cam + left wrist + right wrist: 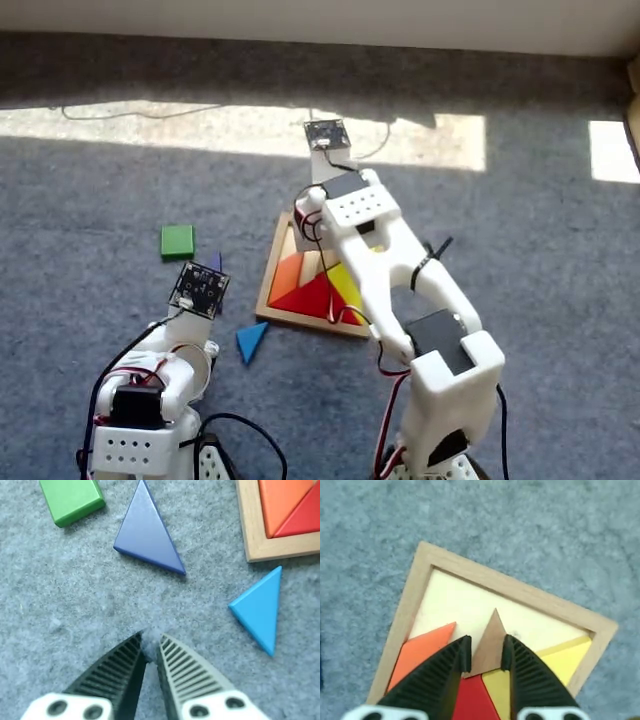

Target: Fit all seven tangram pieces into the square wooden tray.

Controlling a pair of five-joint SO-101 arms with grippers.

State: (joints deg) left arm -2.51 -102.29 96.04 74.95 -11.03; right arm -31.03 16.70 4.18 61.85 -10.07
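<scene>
Left, the green square [178, 241], dark blue triangle [147, 532] and light blue triangle [252, 340] lie loose on the carpet [520, 250], awaiting pickup; the left fingers [120, 670] hover closed, empty. Right, the right fingers [445, 675] pinch a brown triangle [492, 630] over the tray's [517, 592] bare part, likely to seat it.

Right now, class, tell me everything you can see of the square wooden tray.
The square wooden tray is pale wood, with a raised rim around a cream floor. It lies flat on the grey carpet. An orange piece, a red piece and a yellow piece lie inside, side by side; the floor beyond them is bare. The right gripper holds a brown triangle in the tray between the orange and yellow pieces; whether it rests on the floor cannot be told.
</scene>
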